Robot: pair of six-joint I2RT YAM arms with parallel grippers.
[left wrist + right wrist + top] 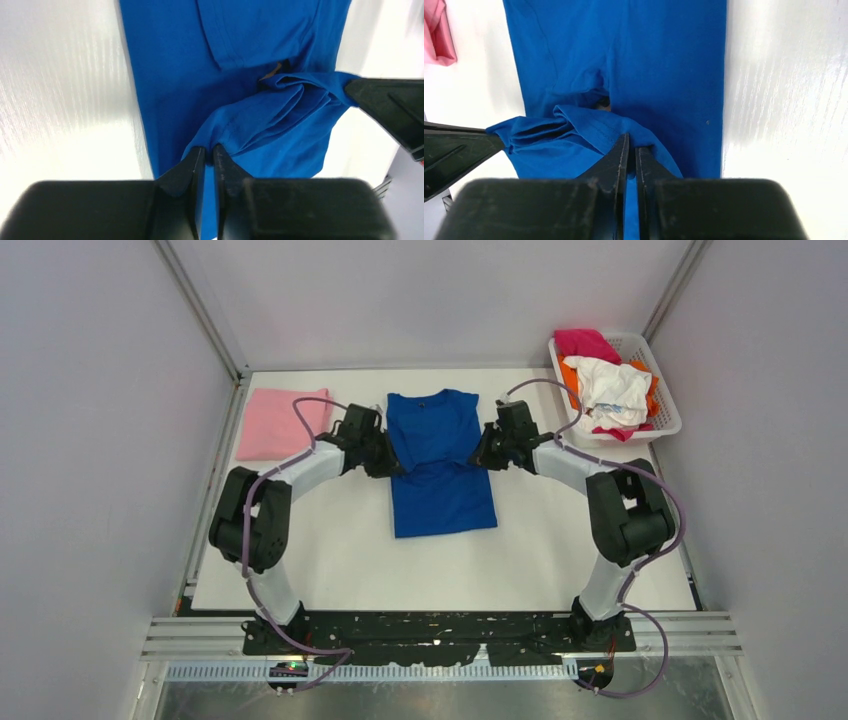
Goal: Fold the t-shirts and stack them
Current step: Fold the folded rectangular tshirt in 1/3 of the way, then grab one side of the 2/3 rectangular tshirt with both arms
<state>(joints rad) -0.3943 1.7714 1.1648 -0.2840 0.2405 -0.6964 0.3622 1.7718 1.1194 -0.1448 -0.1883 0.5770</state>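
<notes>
Royal-blue cotton t-shirt (440, 470) lies at middle of white table (340, 560), collar far. Left jaws and right jaws each clamped on opposite side edge at mid-length, cloth ridged between. Likely matched grip to straighten shirt. Folded light-pink t-shirt (272, 423) far left, probably stack base.

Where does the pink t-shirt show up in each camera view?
Top external: the pink t-shirt lies at the far left of the table.
Left wrist: not in it.
Right wrist: a sliver in the top-left corner.
Shared landmark: the blue t-shirt, in all three views.
</notes>
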